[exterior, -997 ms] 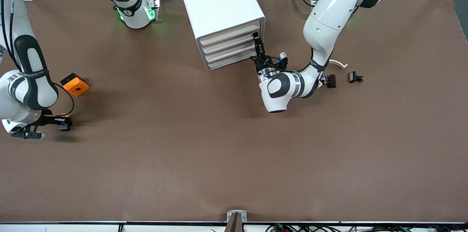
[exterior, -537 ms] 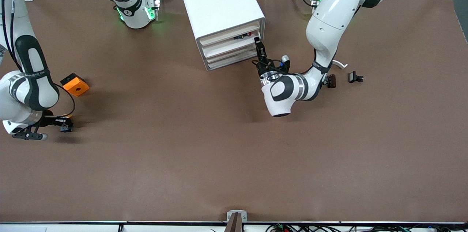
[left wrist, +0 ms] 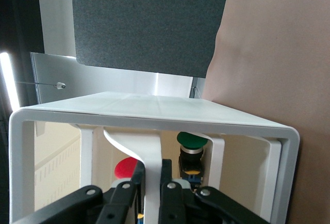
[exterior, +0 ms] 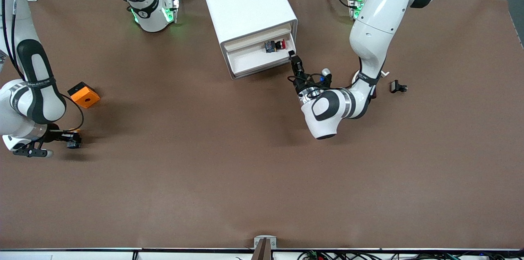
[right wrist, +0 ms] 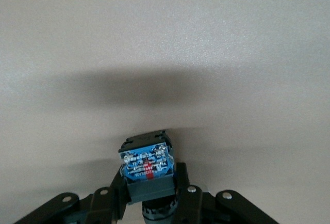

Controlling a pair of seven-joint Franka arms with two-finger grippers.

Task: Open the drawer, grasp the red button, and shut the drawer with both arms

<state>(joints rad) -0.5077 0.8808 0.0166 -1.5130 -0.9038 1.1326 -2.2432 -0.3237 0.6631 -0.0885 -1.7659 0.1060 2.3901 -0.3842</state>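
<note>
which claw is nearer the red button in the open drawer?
Left. The left claw grips the drawer front beside the red button; the right claw waits at its table end.

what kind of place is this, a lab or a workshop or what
Most likely a robotics lab bench: two white arms bolted along a brown-covered table, a small white drawer cabinet as a test prop, and cables along the table's near edge.

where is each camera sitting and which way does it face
Front view: high across the table, facing both arms; cabinet with its open drawer, left gripper at the drawer's handle.
Left wrist view: on the left arm, facing into the cabinet; its fingers clamp the handle.
Right wrist view: on the right arm, facing the table; right gripper holds a blue-backed button.
Front and left wrist views share the red button.
</note>
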